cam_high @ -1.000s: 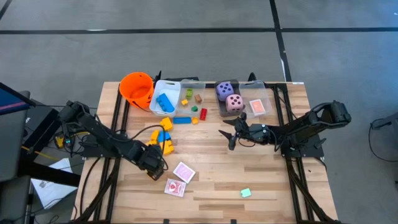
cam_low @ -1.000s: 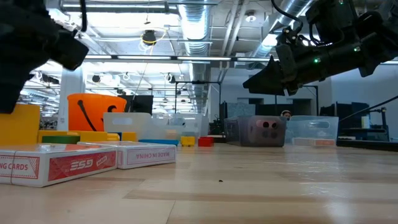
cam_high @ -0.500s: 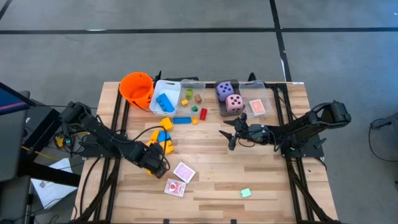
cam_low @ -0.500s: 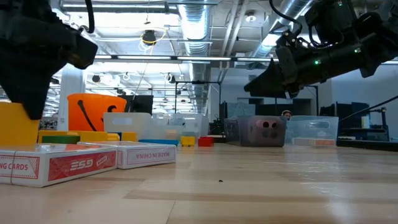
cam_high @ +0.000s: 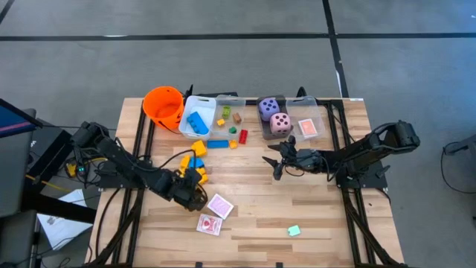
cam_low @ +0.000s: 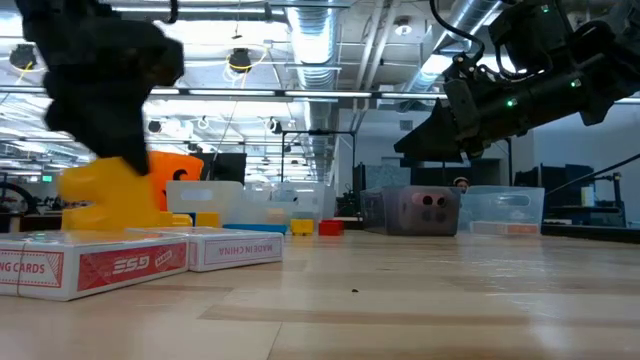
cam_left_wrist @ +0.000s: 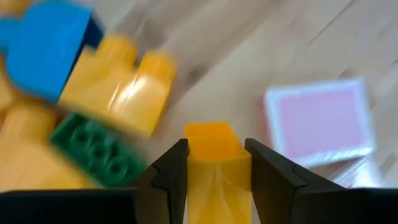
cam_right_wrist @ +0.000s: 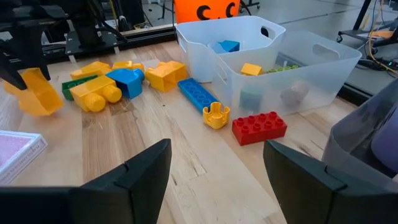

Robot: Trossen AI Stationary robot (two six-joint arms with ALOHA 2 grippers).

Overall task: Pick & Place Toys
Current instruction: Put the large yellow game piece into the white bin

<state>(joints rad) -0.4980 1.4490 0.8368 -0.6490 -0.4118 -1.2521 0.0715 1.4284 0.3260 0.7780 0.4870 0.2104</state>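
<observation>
My left gripper (cam_left_wrist: pixel 216 163) has its two dark fingers squeezed on the sides of a small yellow plastic block (cam_left_wrist: pixel 214 155). The block sits right between the fingers and sticks out a bit past the tips. In the low view the yellow block (cam_low: pixel 112 190) hangs under my gripper, just above the table, so I think I have picked it up.

What could go wrong? I only hold the block by two smooth sides. If I swing too fast, or my squeeze is too soft, it could slip out and drop. It looks a bit tilted in my right wrist view, so it might twist in my fingers too. It is also low, so I could bump the pile of yellow, blue and green plastic blocks (cam_high: pixel 193 164) just beside it, or the pink-topped box of playing cards (cam_high: pixel 220 205) near my fingers on the other side. A second card box (cam_high: pixel 210 224) lies a little farther off.

The clear plastic bin with blocks in it (cam_high: pixel 210 117) is well apart from me, past the pile. The orange bucket (cam_high: pixel 163 106) stands next to it.

My right gripper (cam_high: pixel 277 161) waits in the air near the middle of the wooden table (cam_high: pixel 320 216), with its fingers spread apart and nothing in them.
</observation>
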